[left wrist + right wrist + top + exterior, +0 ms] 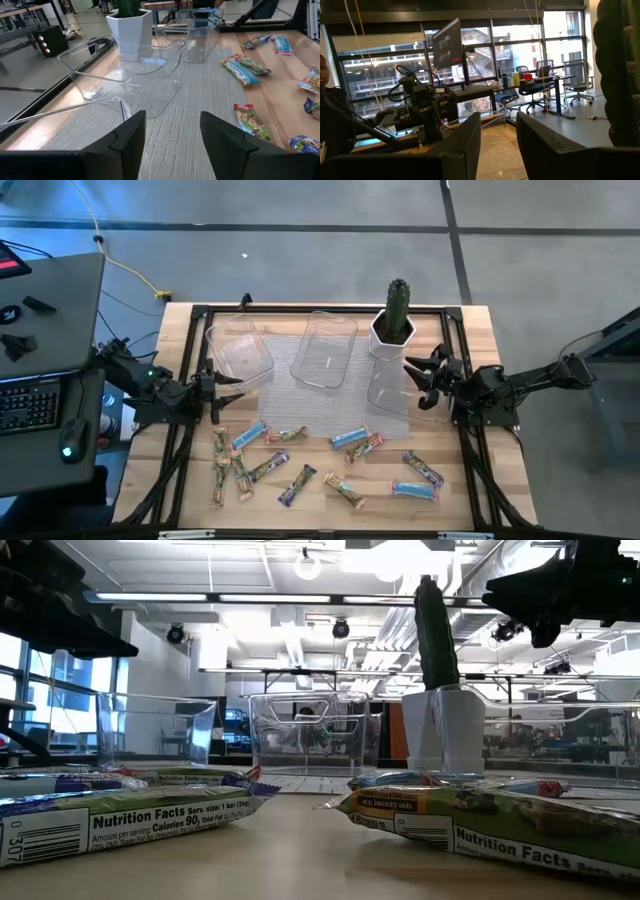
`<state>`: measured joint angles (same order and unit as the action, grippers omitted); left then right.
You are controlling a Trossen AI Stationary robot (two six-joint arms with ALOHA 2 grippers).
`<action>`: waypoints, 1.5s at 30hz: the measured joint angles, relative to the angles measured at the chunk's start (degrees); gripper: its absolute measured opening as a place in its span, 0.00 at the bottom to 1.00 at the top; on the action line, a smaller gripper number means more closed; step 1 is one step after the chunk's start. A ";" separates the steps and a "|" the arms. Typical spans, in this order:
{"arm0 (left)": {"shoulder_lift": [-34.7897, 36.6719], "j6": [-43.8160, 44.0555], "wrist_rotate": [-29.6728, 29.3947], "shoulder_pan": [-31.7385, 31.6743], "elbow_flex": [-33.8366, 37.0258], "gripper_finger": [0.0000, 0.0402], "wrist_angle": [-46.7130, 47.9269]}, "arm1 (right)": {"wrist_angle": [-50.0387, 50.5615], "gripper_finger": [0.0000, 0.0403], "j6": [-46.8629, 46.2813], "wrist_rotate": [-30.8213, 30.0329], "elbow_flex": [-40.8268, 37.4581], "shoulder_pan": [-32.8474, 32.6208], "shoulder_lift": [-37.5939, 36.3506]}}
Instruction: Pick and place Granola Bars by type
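Granola Bars (pixel 330 463) scattered across lower frame on desk (pixel 500 390), none held; left tool (pixel 222 383) spread beside left tray (pixel 240 350), right tool (pixel 418 373) parted, empty, near cactus pot (pixel 393 330)

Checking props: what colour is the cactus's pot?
White pot, clearest in left wrist view.

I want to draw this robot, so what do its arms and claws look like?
Both arms are black and thin, built from jointed links with dark cables along them. The left gripper has two flat, wedge-shaped black fingers. The right gripper has the same two dark slanted fingers. A small green light glows on the left arm.
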<state>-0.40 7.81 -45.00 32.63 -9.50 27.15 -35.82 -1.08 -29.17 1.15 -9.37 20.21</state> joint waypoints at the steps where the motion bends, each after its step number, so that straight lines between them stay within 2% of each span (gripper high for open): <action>1: 0.00 0.01 0.01 -0.01 0.00 0.45 -0.02 | 0.00 0.27 0.00 0.00 0.01 0.00 0.00; 43: 0.01 -0.01 0.00 -0.01 0.00 0.45 -0.02 | 0.00 0.27 0.00 0.00 0.00 0.00 0.01; 45: 0.00 -1.00 -1.37 -0.01 0.04 0.45 -1.78 | 0.00 0.27 0.00 0.00 0.00 0.00 0.00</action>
<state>-0.40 6.81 -46.37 32.62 -9.45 25.37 -35.81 -1.08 -29.17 1.15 -9.37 20.21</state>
